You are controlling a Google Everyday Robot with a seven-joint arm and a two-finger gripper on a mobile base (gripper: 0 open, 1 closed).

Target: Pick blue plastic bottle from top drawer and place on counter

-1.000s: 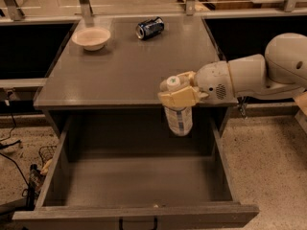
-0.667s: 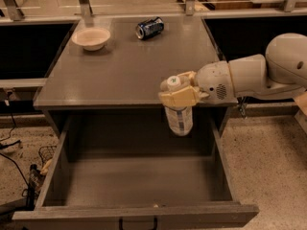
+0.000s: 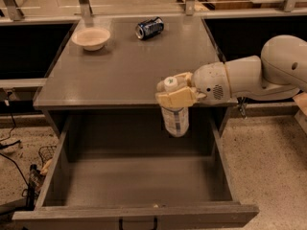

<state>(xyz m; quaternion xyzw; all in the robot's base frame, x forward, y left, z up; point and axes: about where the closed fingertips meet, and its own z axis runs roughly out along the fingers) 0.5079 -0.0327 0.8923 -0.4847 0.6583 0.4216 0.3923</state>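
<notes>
The blue plastic bottle (image 3: 175, 120) is clear with a white cap and a pale bluish label. It hangs upright in the air at the counter's front edge, above the back right of the open top drawer (image 3: 139, 183). My gripper (image 3: 175, 93) comes in from the right and is shut on the bottle's neck and shoulder, with tan fingers (image 3: 173, 98) wrapped around it. The bottle's cap sits higher than the grey-brown counter (image 3: 129, 61). The drawer is pulled out wide and its inside shows nothing else.
A pale bowl (image 3: 91, 37) sits at the counter's back left. A dark blue soda can (image 3: 149, 28) lies on its side at the back middle. My white arm (image 3: 259, 75) reaches in from the right. Cables lie on the floor at the left.
</notes>
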